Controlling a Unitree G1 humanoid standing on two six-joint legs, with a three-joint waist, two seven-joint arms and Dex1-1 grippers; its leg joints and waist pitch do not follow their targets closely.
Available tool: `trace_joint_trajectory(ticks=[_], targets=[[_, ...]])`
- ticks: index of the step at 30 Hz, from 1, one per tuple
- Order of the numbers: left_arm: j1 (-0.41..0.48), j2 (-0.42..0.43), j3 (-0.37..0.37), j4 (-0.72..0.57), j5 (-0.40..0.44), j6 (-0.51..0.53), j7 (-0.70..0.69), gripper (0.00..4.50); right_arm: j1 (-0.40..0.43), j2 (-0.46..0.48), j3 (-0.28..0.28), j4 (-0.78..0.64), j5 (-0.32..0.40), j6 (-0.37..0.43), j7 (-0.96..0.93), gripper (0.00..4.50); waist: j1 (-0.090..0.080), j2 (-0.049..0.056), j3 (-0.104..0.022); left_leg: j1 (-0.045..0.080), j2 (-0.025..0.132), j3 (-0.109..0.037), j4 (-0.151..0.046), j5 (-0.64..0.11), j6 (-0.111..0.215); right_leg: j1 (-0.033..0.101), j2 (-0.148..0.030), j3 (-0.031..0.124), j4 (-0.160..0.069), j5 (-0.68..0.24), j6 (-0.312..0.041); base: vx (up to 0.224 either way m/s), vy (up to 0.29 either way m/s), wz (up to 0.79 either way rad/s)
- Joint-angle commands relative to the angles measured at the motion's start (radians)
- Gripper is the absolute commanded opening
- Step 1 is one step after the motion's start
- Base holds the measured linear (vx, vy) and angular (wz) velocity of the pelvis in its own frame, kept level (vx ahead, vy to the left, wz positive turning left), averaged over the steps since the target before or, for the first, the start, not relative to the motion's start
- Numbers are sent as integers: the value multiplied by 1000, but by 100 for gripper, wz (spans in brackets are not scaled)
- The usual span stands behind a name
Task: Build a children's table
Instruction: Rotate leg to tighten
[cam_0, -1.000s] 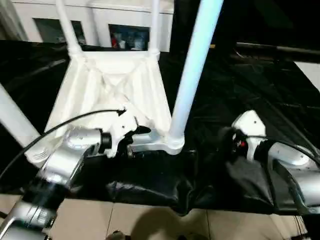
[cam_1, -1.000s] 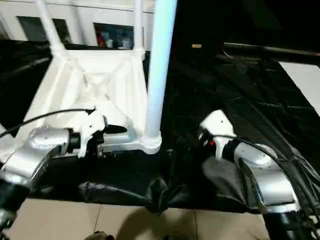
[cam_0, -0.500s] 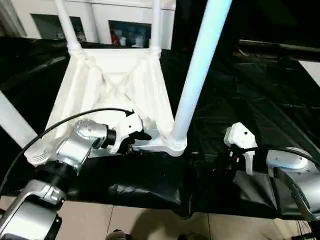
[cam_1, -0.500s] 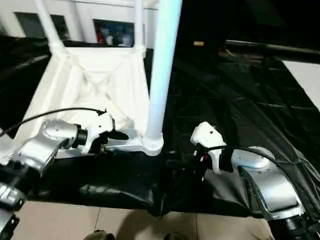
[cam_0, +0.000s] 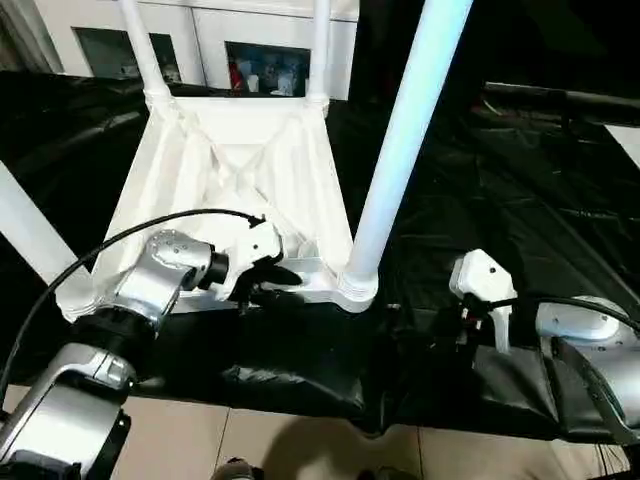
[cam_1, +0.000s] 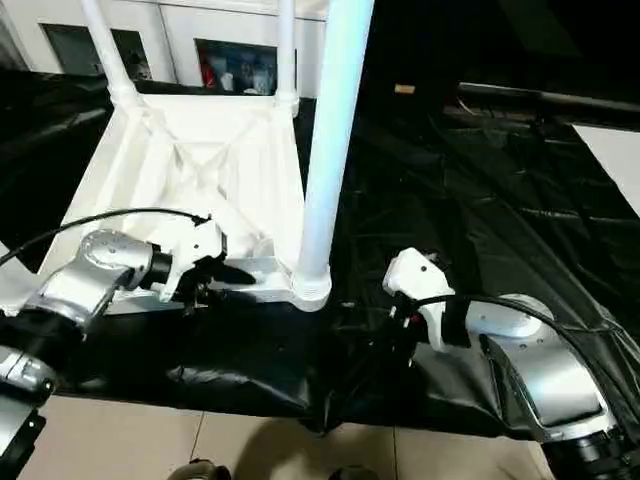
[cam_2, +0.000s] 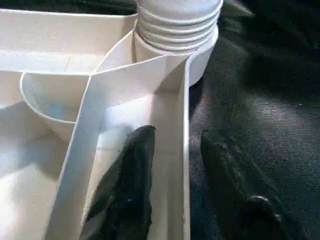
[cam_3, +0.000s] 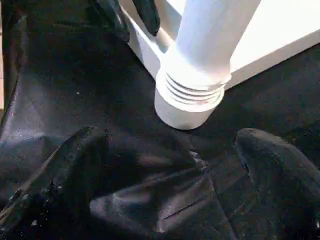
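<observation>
**Fingers astride the near rim**

While our arms reach out over the near edge of the black sheet (cam_0: 300, 370), the table top (cam_0: 240, 170) lies upside down on it ahead of us, ribs up, with legs standing in its corner sockets. Our left gripper (cam_2: 172, 165) sits at the top's near rim: one finger (cam_2: 131, 180) lies inside the rim wall, the other outside on the sheet, so the thin wall stands between them, the jaws partly apart. Whether they press on the wall we cannot tell. Just right of it rises the near right leg (cam_0: 400, 150), seated in its ribbed socket (cam_3: 192, 100). Our right gripper (cam_3: 170, 165) is low over the sheet, near that socket but apart from it, its fingers spread wide with nothing between them but crumpled sheet. Another leg (cam_0: 30, 240) stands at the near left corner. Two more legs (cam_0: 140, 50) stand at the far corners. Beyond the table, a white cabinet (cam_0: 210, 40) lines the far wall.
</observation>
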Motion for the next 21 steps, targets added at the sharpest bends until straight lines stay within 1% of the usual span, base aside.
trace_joint_trajectory(ticks=[1,2,5,8,9,12,15,18,20,21], targets=[[-15,1,-3,21,13,-10,-12,155,5,-15,4,-16,3,-7,12,450,4,6,-77,18,45,-8,-84,-171,35,50,-58,30,-64,-94,-287,0,0,0],[-18,0,0,28,15,-13,-12,151,4,-15,4,-15,3,-7,12,450,4,6,-77,18,45,-8,-84,-172,35,50,-59,30,-64,-99,-287,0,0,0],[-23,-2,4,40,16,-18,-15,115,1,-15,7,-10,0,-8,12,450,4,6,-76,18,46,-8,-84,-171,36,50,-59,30,-65,-99,-287,0,0,0],[-24,-2,1,50,19,-20,-27,106,0,-15,12,-6,-2,-10,11,450,4,6,-74,19,46,-8,-86,-183,33,48,-59,31,-67,-116,-286,0,0,0],[-22,-2,0,50,19,-18,-30,79,0,-15,11,-7,-1,-9,11,450,4,6,-74,18,46,-9,-86,-187,31,49,-59,31,-66,-122,-284,0,0,0],[-22,-2,-1,54,22,-19,-36,69,-2,-15,12,-6,-1,-9,11,450,4,6,-73,19,47,-9,-87,-191,28,48,-60,31,-67,-126,-283,0,0,0],[-19,2,-10,58,29,-20,-50,33,-5,-15,11,-1,-1,-11,10,450,4,6,-74,18,46,-9,-87,-186,29,49,-60,31,-67,-120,-283,0,0,0],[-17,4,-12,60,32,-21,-55,24,-6,-13,10,3,-2,-13,6,450,3,6,-73,18,47,-9,-87,-184,30,49,-60,31,-66,-113,-285,0,0,0],[-15,5,-13,58,33,-19,-62,5,-10,-5,7,8,0,-14,-2,450,3,6,-74,18,47,-8,-86,-180,32,48,-60,31,-65,-105,-287,0,0,0],[-11,9,-19,56,39,-22,-68,5,-14,7,3,15,6,-12,-10,450,2,5,-72,18,46,-8,-87,-181,33,48,-59,31,-66,-107,-288,0,0,0]])
